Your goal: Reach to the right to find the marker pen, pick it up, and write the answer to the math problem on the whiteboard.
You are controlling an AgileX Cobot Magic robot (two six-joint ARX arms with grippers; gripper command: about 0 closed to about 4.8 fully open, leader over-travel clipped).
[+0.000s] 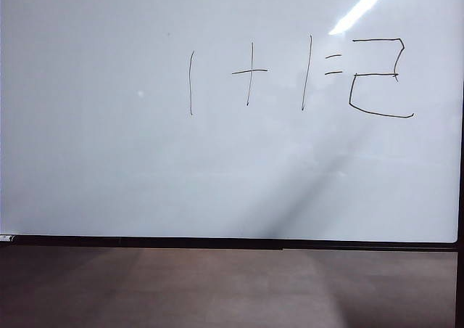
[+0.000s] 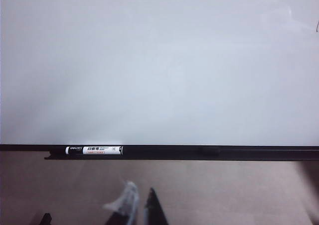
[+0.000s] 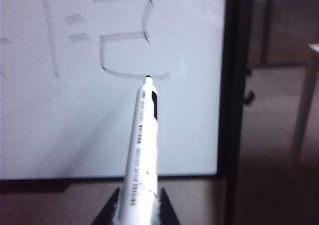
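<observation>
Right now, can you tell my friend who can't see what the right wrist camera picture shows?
The right gripper is shut on the marker pen, whose dark tip points at the whiteboard without clearly touching it. Above the tip, blurry strokes show the math problem with a boxy 2 written after the equals sign.

The whiteboard (image 1: 94, 161) was big, white and shiny, with a thin black frame. On it the math problem (image 1: 264, 74) said one plus one equals, with a boxy 2 after it. The marker pen (image 3: 143, 150), pale with small print, pointed its dark tip at the board.
</observation>
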